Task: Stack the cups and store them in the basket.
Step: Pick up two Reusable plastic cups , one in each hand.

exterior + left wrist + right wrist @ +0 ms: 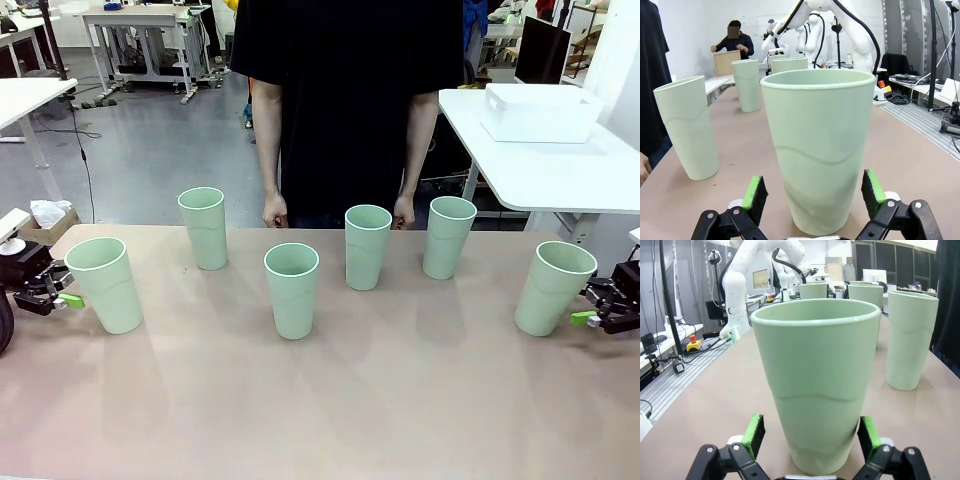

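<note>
We see six upright cups (pixel 291 290) across the tabletop (pixel 400 400); our left end effector (pixel 68 298) straddles the left-edge cup (pixel 105 284), our right end effector (pixel 590 318) the right-edge cup (pixel 554 288) (both spread wide, nothing clamped).

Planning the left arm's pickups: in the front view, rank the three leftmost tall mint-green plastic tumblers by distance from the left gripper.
1. Leftmost mint-green plastic tumbler, between the left gripper's open fingers, far left.
2. Second tumbler, farther back and right.
3. Third tumbler, front row, near the middle.
</note>
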Controlling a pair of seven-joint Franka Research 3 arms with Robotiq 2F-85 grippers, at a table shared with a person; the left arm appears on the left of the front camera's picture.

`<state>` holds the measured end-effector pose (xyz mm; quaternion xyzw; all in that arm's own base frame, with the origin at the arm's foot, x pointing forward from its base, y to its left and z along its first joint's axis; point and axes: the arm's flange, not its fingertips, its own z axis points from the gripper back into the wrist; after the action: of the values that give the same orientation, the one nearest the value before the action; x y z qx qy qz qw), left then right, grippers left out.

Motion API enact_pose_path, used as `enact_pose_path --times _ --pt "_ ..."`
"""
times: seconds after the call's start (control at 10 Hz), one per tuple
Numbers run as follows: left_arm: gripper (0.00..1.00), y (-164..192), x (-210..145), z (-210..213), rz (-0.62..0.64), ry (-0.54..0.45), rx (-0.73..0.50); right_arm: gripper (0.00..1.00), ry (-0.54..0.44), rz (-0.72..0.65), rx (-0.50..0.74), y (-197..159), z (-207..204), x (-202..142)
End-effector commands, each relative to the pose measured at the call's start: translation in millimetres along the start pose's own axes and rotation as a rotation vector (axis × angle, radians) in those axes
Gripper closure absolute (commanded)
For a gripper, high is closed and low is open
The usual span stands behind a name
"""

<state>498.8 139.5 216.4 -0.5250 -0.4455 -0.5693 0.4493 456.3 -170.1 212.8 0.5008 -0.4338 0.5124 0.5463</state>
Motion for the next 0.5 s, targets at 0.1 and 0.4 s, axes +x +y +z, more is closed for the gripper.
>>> enact_pose_path --times 0.1,0.4 --pt "0.00 -12.7 -9.3 -10.0 -0.029 -0.005 -0.030 0.00 -0.023 0.013 0.029 1.8 -5.1 -0.6" --pt "0.00 -12.0 -8.7 -15.8 -0.033 -0.014 -0.046 0.00 -0.033 0.004 0.036 1.9 -9.7 -1.9"
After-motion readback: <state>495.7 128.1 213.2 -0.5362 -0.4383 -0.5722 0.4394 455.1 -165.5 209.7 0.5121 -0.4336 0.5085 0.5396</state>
